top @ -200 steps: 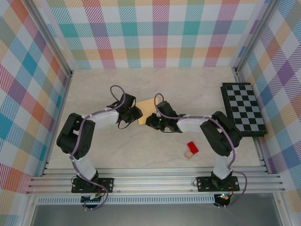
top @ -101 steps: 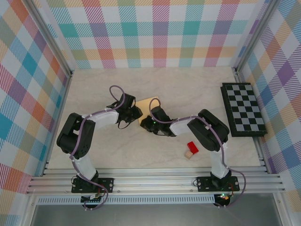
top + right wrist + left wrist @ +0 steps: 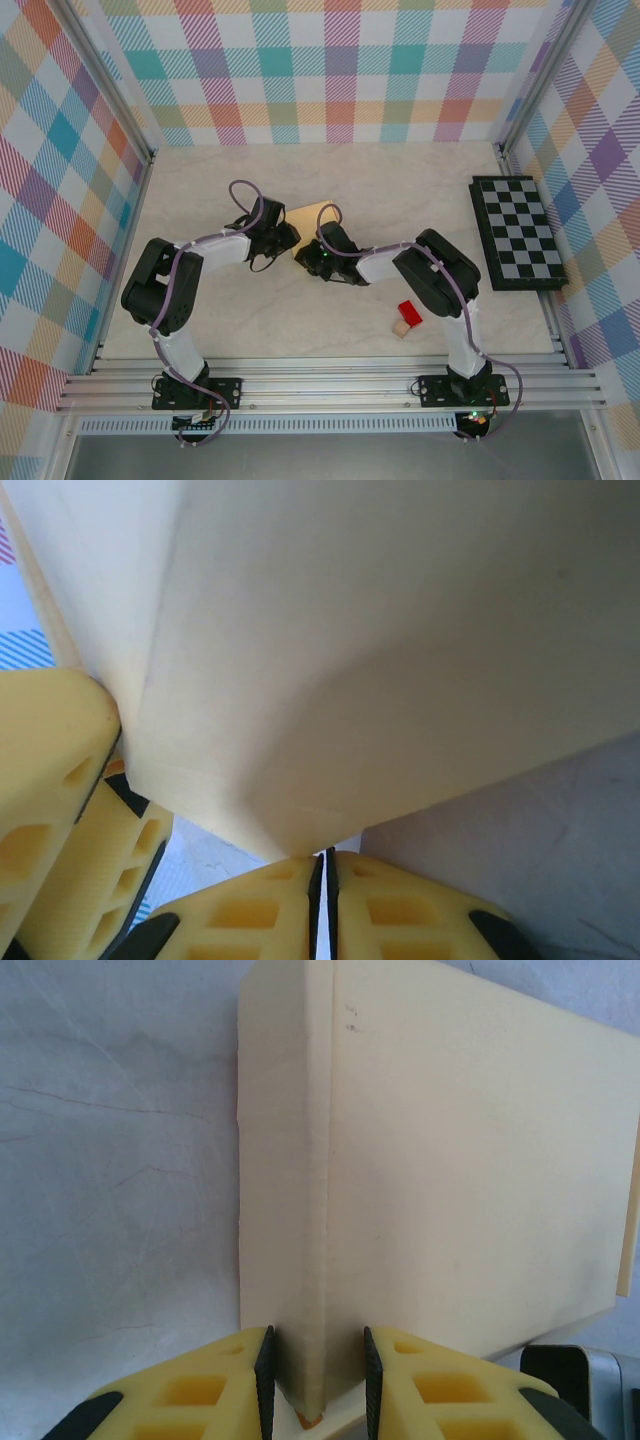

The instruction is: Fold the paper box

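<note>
No words, numbers or signs could be read anywhere. The paper box [image 3: 480, 1160] was plain on every side that showed. The checkered board [image 3: 518, 232] had just black and white squares.

Both arms bent inward, wrists close together. L gripper [image 3: 315, 1385] jaws narrow, pinching paper box [image 3: 470, 1160] ridge; R gripper [image 3: 322, 885] jaws nearly touching.

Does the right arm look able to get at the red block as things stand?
Probably, though not straight away: the right gripper is closed at a corner of the paper box, so it must pull back first. The red block lies uncovered on the table beside that arm.
</note>
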Tool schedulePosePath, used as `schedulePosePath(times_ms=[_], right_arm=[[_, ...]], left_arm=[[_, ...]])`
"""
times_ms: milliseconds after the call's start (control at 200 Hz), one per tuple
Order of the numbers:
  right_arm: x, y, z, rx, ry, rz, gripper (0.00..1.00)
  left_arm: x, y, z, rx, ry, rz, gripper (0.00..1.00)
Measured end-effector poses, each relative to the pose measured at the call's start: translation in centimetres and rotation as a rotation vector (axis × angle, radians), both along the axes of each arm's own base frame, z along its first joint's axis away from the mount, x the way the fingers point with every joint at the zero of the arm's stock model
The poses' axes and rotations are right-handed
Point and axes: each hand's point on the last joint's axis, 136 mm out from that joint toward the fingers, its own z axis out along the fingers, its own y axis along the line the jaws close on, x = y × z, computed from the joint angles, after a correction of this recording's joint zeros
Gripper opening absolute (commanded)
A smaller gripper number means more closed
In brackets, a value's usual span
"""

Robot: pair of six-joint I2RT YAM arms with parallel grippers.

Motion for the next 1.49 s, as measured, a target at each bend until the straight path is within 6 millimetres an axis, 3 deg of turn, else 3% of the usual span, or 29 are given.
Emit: schedulePosePath(times_ms=[310,545,665,920,1225,1365,1495], right_arm=[[0.0,-1.0,0.1,-0.010,0.006,-0.021,0.17],[-0.2,-6.6,2.9,-0.081,-0.046,-0.076,0.17],[1.0,-9.2,4.6,-0.117,-0.081,-0.086,0.17],[3.6,-15.5,4.0,-0.203,-0.069,-0.154,0.16],[7.0,-12.3,0.1,-0.156,-0.017,-0.121,0.13],[8.9,-11.4,0.9,-0.139,-0.045,-0.129,0.14],[9.0,-11.0,1.5,-0.133,-0.056,-0.123,0.14]], left_arm=[[0.1,0.0,0.1,0.002,0.006,0.002,0.30],[0.1,0.0,0.1,0.012,0.026,0.002,0.30],[0.1,0.0,0.1,0.013,0.029,0.001,0.30],[0.1,0.0,0.1,0.015,0.030,-0.001,0.30],[-0.2,0.0,0.1,0.013,0.043,-0.007,0.30],[-0.3,0.0,0.0,0.015,0.051,-0.007,0.30],[-0.2,0.0,0.1,0.014,0.051,-0.006,0.30]])
